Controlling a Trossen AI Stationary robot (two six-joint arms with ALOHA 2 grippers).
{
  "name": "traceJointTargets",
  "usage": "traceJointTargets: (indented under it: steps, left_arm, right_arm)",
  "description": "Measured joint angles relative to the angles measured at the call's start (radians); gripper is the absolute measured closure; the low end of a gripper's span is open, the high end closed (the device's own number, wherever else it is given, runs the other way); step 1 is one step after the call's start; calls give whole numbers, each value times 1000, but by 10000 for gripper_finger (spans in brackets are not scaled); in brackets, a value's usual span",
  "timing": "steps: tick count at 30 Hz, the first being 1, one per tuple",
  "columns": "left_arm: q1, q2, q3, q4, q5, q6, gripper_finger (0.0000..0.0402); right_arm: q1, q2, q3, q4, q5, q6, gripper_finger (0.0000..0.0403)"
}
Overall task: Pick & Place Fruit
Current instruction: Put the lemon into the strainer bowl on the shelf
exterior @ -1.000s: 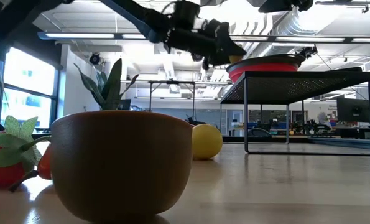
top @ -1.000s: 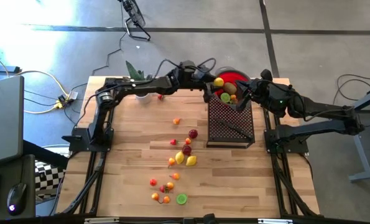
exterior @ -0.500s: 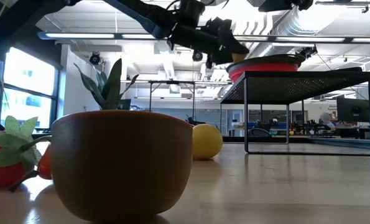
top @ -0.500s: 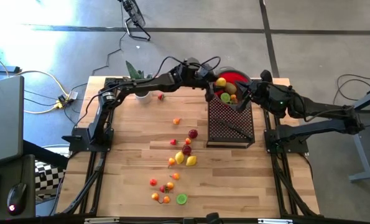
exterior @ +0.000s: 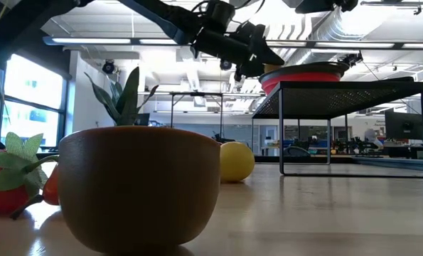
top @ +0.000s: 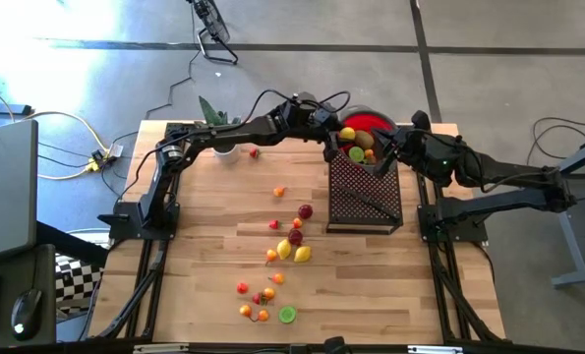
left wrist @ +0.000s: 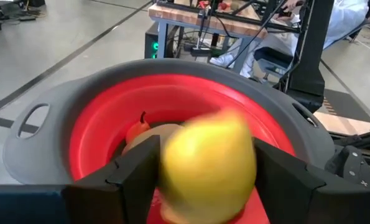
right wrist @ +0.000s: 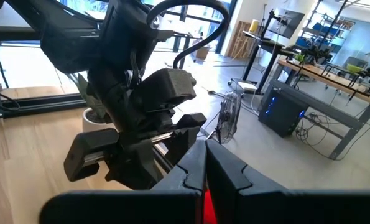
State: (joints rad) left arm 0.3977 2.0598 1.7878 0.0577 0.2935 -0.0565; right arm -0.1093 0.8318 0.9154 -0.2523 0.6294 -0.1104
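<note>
My left gripper hangs over the red bowl, which stands on a black mesh stand at the table's far right. A yellow fruit shows blurred between its parted fingers, above a few other fruits in the bowl. Several small fruits lie loose on the wooden table's middle and near part. My right gripper waits shut at the bowl's right side, facing the left gripper and holding nothing. My left gripper has the yellow fruit between its two fingers, which reach level over the bowl from the table's left. The fruit is blurred while the fingers are sharp; whether they touch it I cannot tell. It is clear of the bowl's floor.
A potted green plant stands at the far left corner behind my left arm. In the low view a brown round thing, a strawberry and a yellow fruit lie near the front edge.
My left gripper has parted its fingers a little more at the bowl's left rim and otherwise kept its place. The yellow fruit stays over the bowl.
</note>
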Motion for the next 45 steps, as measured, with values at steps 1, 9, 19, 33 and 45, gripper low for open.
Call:
traceJointTargets:
  steps: [1,9,19,33,45]
  left_arm:
    - [0,0,0,2,0,0,162]
    - [0,0,0,1,7,-1,155]
    - [0,-6,-1,52,26,-1,154]
    - [10,-26,-1,45,45,-33,281]
    - [10,-27,-1,45,45,-27,359]
  right_arm:
    - [0,0,0,0,0,0,399]
    - [0,0,0,-6,0,0,398]
    - [0,0,0,-6,-1,0,398]
    - [0,0,0,-7,-4,0,398]
    - [0,0,0,-7,-4,0,398]
